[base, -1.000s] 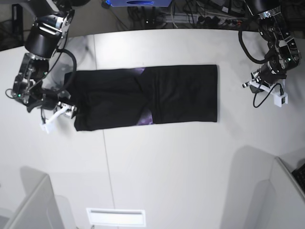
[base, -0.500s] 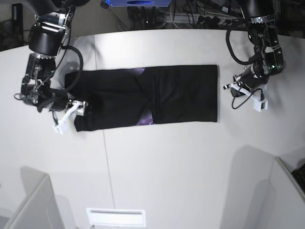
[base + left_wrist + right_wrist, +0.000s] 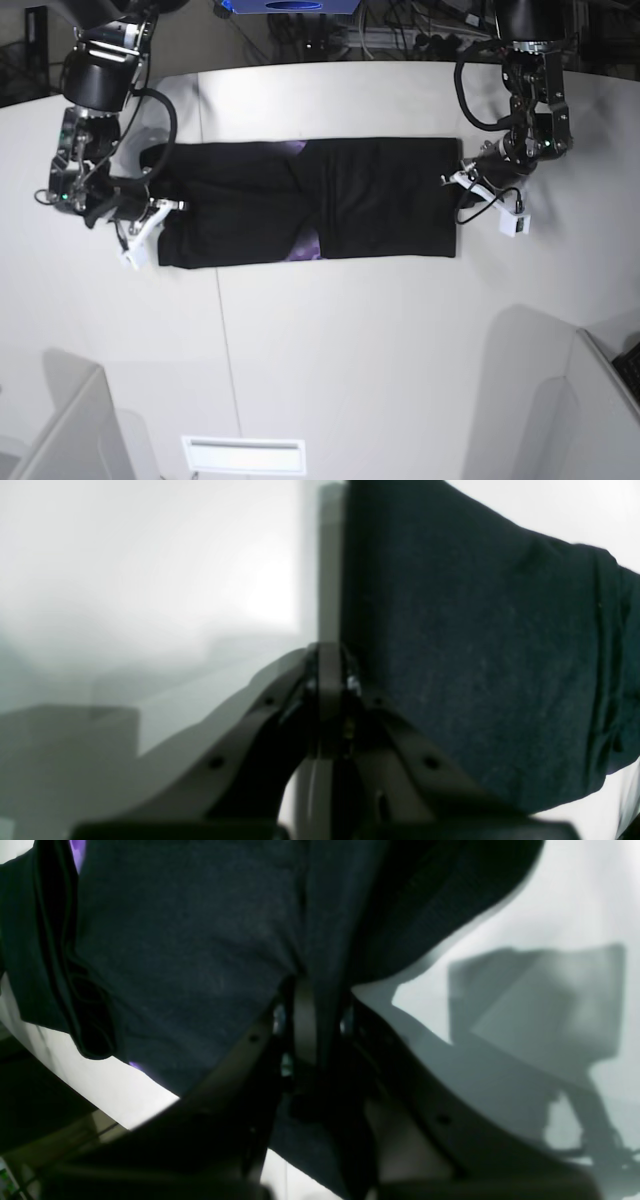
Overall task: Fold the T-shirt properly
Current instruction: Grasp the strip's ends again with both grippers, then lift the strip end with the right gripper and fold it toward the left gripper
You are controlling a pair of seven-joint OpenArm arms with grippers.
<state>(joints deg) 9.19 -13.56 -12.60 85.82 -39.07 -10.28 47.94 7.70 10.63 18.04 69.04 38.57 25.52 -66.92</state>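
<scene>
Large black short-sleeved cloth T-shirt (image 3: 310, 203) lies flat on the white table (image 3: 350, 340), folded into a long horizontal band across the middle; slivers of purple print show at the top centre near the collar and at the lower centre edge. In the base view the right gripper (image 3: 150, 212) sits at the band's left end, its white fingertips (image 3: 136, 245) low against the cloth edge. The right wrist view shows its jaws drawn close together with dark fabric directly between and around them, though whether the cloth is truly pinched I cannot tell; a purple patch peeks out at the upper left corner of that view. The left gripper (image 3: 462, 182) is at the band's right end, just touching or just beside the hem. The left wrist view puts its jaws nearly closed, their tips at the straight cloth edge, bare table to one side and black fabric to the other; a grip on the hem cannot be confirmed. A small white block (image 3: 516, 225) is part of the left gripper's mount, held above the table beside the shirt.
</scene>
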